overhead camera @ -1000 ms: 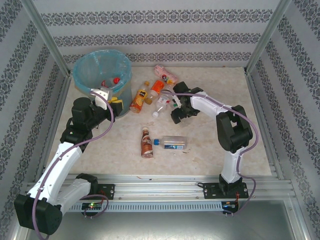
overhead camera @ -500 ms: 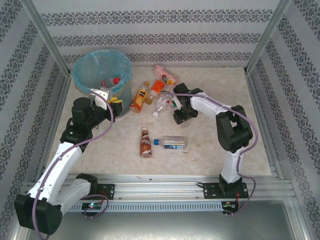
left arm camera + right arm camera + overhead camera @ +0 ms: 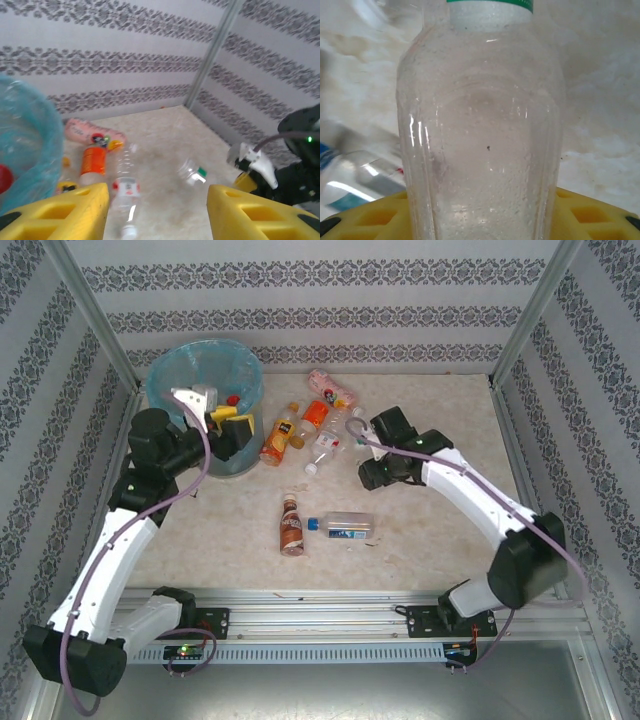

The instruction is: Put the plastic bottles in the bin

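Here, beige mottled tabletop [image 3: 420, 550], patterned walls [image 3: 300, 290], left gripper [image 3: 157, 205] spread empty, right gripper [image 3: 480, 215] pinching clear bottle [image 3: 480, 125].

The left arm [image 3: 108, 562] and right arm [image 3: 468, 492] are built of smooth white tubular links joined by bulky black joints [image 3: 152, 436]. A mauve cable [image 3: 205, 455] loops along each. The fingers [image 3: 60, 212] are blocky yellow plastic with rectangular recesses.
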### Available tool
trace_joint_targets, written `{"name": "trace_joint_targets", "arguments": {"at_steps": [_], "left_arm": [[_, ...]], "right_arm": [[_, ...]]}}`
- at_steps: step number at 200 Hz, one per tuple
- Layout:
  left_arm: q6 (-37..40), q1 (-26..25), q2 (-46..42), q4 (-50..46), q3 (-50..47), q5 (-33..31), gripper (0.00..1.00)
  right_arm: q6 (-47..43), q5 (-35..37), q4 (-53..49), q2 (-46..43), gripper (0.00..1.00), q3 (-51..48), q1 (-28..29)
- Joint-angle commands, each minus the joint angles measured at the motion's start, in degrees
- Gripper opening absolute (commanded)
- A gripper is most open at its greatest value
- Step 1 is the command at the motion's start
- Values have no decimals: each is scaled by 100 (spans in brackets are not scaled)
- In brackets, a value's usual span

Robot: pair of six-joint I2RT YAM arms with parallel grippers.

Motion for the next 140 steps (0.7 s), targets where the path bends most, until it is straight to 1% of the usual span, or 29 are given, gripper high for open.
{"name": "trace_joint_targets", "arguments": {"at_steps": [1, 15, 45, 60, 82, 118, 140], "left_arm": [[-811, -53, 253, -317, 386, 762, 58], [-976, -58, 333, -426, 544, 927, 63], [-1011, -52, 360, -818, 769, 911, 63], [-1065, -55, 368, -904, 820, 1016, 63], [-1115, -57, 363, -894, 800, 1311, 63], [-1193, -51, 350, -940, 749, 1429, 61], [-1202, -56, 324, -916, 731, 1472, 57]], "right_arm": [[-52, -373, 472, -443, 53, 5, 466], [-105, -474, 772, -609, 52, 63, 776], [-188, -658, 1222, -723, 51, 335, 1329], [-306, -763, 1371, -731, 51, 469, 1568], [-417, -925, 1582, -725, 51, 561, 1764], [-445, -1161, 2014, -873, 51, 488, 1961], [-525, -1201, 2189, -989, 51, 404, 2011]]}}
